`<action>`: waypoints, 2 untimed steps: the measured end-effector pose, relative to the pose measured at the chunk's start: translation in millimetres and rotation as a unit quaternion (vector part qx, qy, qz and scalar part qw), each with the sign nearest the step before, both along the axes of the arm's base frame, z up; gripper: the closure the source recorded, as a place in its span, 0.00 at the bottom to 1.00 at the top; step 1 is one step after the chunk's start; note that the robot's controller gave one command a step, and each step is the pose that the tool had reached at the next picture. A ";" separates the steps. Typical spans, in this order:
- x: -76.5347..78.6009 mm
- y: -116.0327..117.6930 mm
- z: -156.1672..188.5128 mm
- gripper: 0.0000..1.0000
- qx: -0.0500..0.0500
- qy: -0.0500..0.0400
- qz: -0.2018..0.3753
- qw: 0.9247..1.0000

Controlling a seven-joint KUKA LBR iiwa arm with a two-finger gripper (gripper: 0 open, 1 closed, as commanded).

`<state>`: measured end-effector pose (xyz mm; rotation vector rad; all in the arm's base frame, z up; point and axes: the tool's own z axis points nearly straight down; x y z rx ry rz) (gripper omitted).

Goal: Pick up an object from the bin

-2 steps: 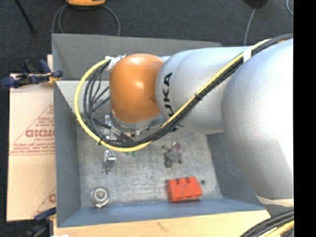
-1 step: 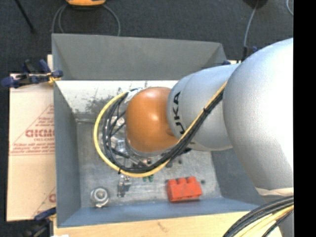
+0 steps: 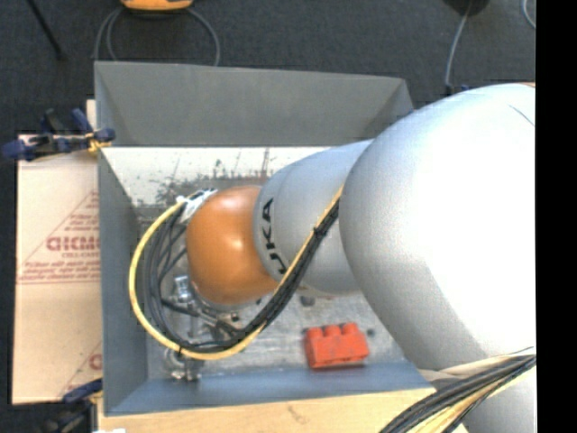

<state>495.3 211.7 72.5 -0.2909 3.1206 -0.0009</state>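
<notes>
**Camera view: reach into the bin, nothing seen held.**
Arm (image 3: 433,242) is down in the bin (image 3: 122,314). The gripper (image 3: 191,332) is at lower left under the orange cover (image 3: 225,242); whether it is open or closed cannot be told. A red block (image 3: 336,345) lies at lower centre, apart to the gripper's right. Judged: the next move calls for a shift right over the block.

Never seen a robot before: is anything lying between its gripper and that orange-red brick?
In the camera view, bare bin floor lies between the gripper and the orange-red brick; only the arm's own yellow and black cables cross it.
</notes>
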 end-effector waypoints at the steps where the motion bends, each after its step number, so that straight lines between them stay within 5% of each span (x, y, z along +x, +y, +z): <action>1: 1.7 1.2 2.8 1.00 0.003 -0.003 -0.003 1.000; 2: 8.1 -3.3 172.8 1.00 0.001 -0.002 0.059 0.998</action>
